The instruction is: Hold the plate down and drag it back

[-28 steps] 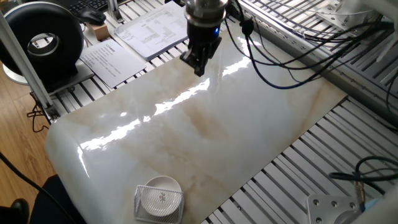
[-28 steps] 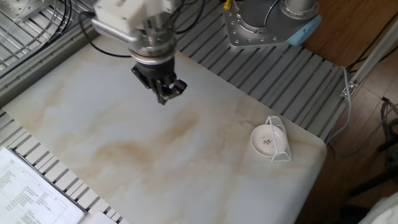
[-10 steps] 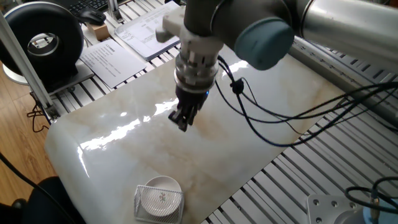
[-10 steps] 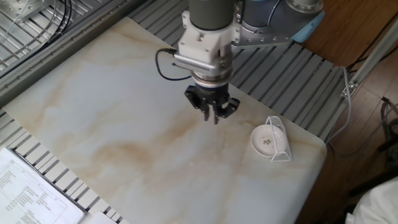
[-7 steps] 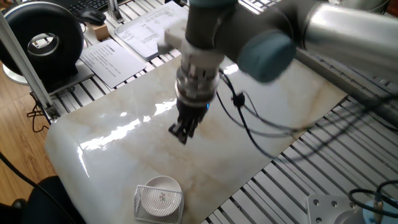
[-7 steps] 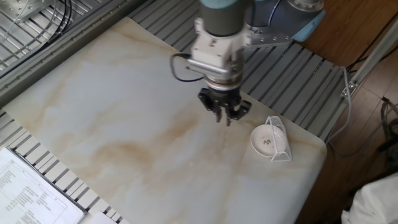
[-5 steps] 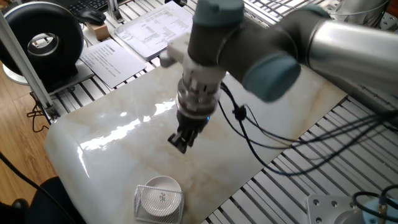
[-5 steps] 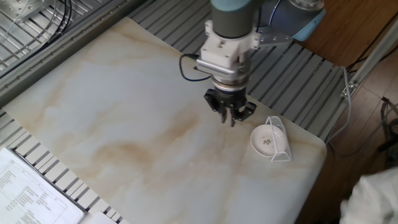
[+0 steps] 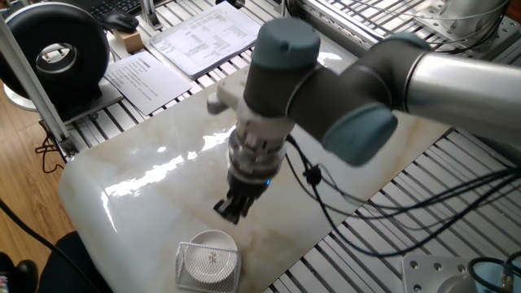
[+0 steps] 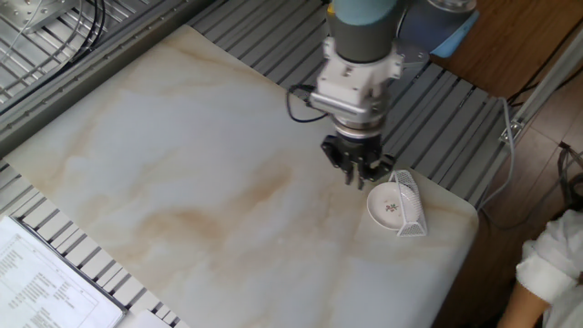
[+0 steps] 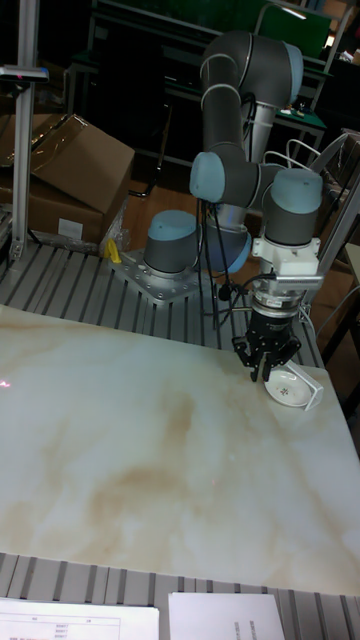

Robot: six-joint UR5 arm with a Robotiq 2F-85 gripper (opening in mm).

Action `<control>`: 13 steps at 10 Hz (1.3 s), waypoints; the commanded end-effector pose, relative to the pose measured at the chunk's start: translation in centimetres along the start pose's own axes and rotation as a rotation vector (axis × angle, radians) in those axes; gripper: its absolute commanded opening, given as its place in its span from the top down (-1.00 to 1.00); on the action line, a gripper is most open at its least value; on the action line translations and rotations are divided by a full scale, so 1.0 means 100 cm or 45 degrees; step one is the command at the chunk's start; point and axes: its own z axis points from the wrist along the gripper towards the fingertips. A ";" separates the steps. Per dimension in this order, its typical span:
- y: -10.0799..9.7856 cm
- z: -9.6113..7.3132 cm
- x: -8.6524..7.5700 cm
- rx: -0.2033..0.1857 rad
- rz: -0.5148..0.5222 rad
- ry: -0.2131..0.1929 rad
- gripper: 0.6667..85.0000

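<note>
This is a robotics lab or workshop. A marble-patterned surface (image 10: pixel 182 182) sits on a slotted aluminium frame (image 9: pixel 423 203), with the arm's base (image 11: pixel 170 262) bolted to it. Loose cables (image 9: pixel 383 207), printed sheets (image 9: pixel 191 37), cardboard boxes (image 11: pixel 70 170) and dark metal shelving (image 11: pixel 150 40) surround it, above a wooden floor (image 9: pixel 20 163).

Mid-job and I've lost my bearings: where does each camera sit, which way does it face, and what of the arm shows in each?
One fixed view: high, near the plate corner, facing across the marble table toward papers; shows wrist and gripper.
The other fixed view: high on the opposite side, facing the arm's base; shows wrist, gripper, plate.
Tall fixed view: high above the table's paper edge, facing the base; shows the whole arm, gripper.
All three share gripper, plate and wire-mesh basket.
</note>
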 end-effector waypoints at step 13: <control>0.031 0.032 -0.003 -0.041 0.002 -0.041 0.13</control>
